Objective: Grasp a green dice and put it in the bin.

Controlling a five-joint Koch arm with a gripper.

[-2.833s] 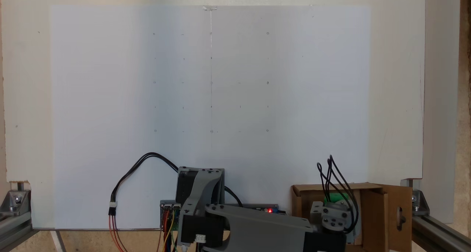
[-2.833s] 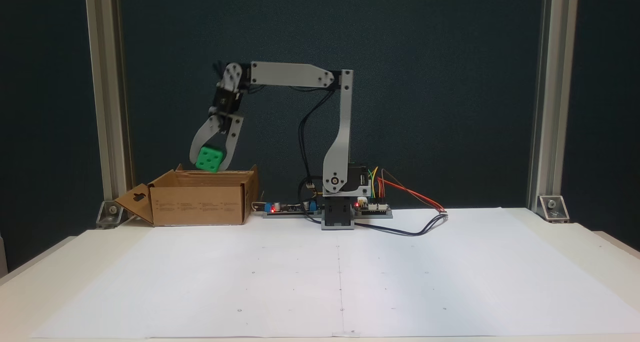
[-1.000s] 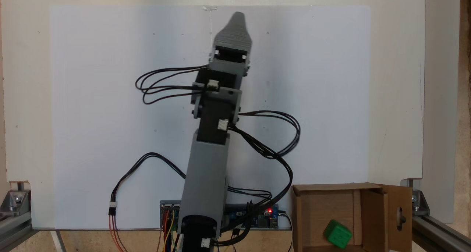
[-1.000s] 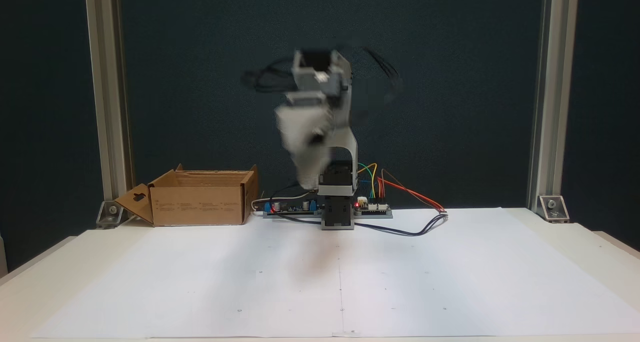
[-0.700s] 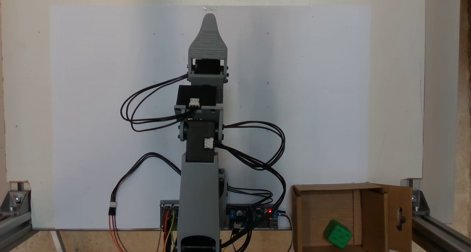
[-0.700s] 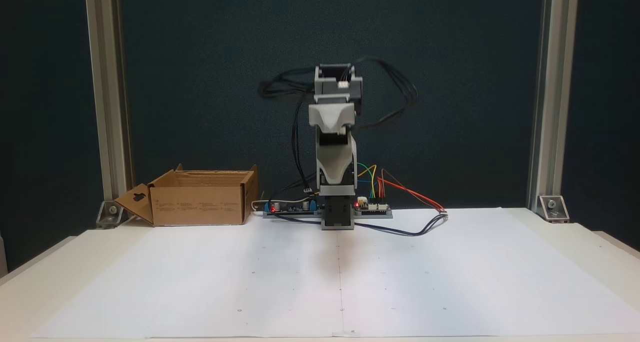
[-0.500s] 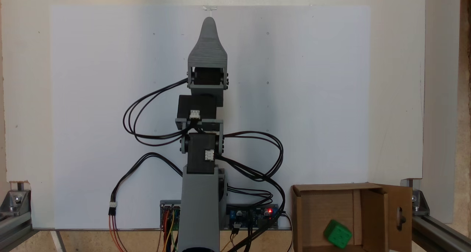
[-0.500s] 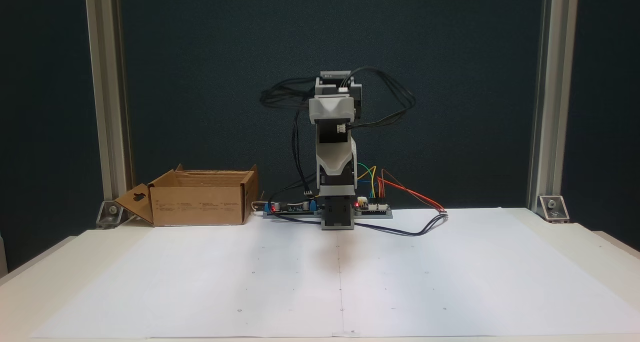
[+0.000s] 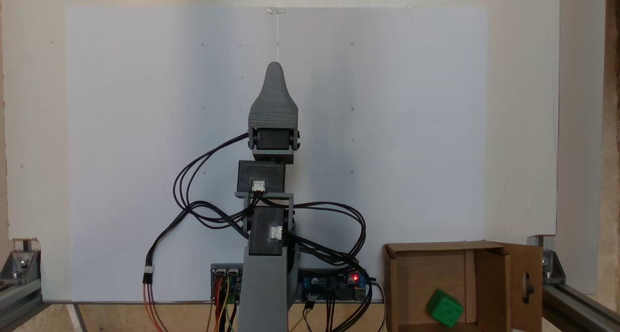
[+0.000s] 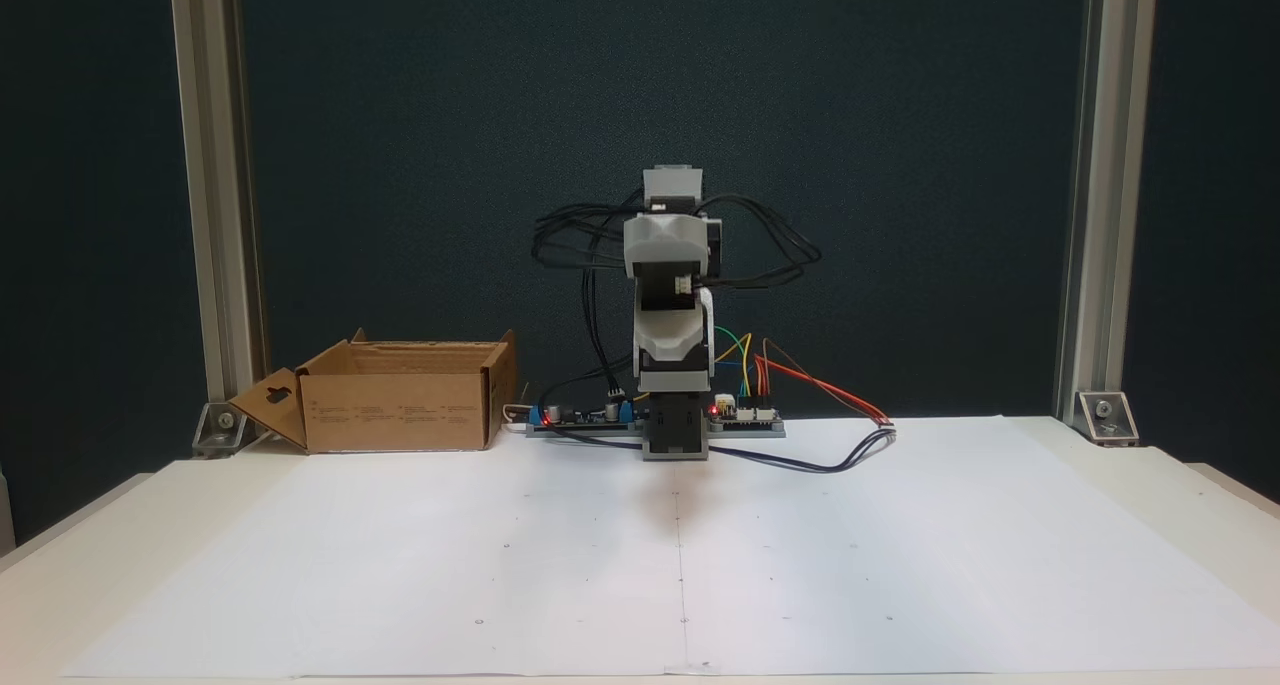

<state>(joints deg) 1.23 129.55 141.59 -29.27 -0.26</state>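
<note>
So from the fixed view looking down, the green dice (image 9: 444, 308) is sitting on the floor of the bin (image 9: 491, 276), toward the near right part, one corner tipped up. Looks to me like the drop is done and what's left is just parking the arm (image 9: 265, 283). The arm is folded over the middle of the white paper sheet (image 9: 121, 152), and the gripper (image 9: 274, 75) points up the picture, well away from the bin. From here I see one grey jaw with the other stacked under it, so I honestly cannot tell how wide it stands. Nothing green on it, and nothing touching it that I can see.

In the fixed view from the front, the bin (image 10: 400, 405) sits at the left on the worktop (image 10: 1180, 485), flap with the handle cutout hanging out. The gripper (image 10: 672, 330) faces me end-on, held up above the base, same story: no read on the gap.

For parking well, I'd go slow and keep an eye on the black cables (image 10: 770, 245), which loop out both sides of the wrist and could snag on the control boards (image 10: 745, 420) as the arm folds down.
</note>
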